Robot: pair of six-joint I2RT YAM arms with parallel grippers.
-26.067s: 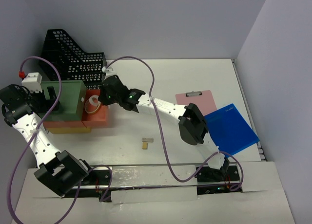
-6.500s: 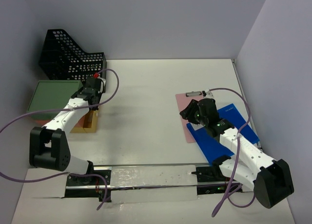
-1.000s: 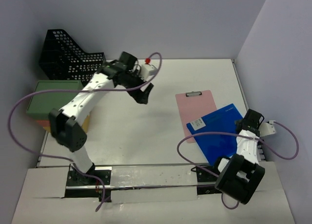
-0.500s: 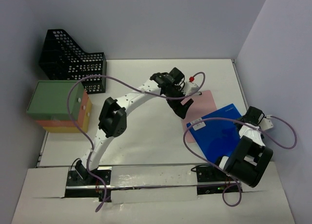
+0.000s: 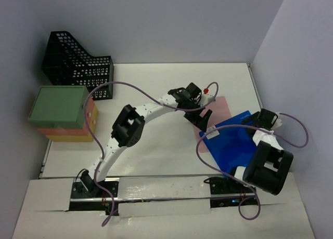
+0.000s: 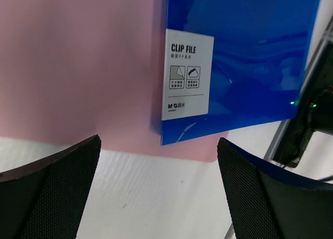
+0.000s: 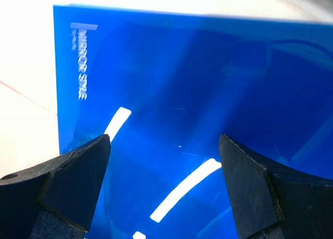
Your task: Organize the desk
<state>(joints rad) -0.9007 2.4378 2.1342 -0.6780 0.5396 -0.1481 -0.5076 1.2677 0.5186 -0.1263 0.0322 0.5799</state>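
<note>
The white counter fills the view, long axis 9 to 3 o'clock. The left arm arcs toward 2 o'clock; the left end effector is released over the pink clipboard. At 3 o'clock the right arm is folded, the right end effector released above the blue clip file.

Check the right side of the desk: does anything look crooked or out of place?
Yes. The blue clip file lies skewed, overlapping the pink clipboard at its near right corner, its edges out of line with the clipboard and the desk edge. Nothing looks spilled or damaged.
</note>
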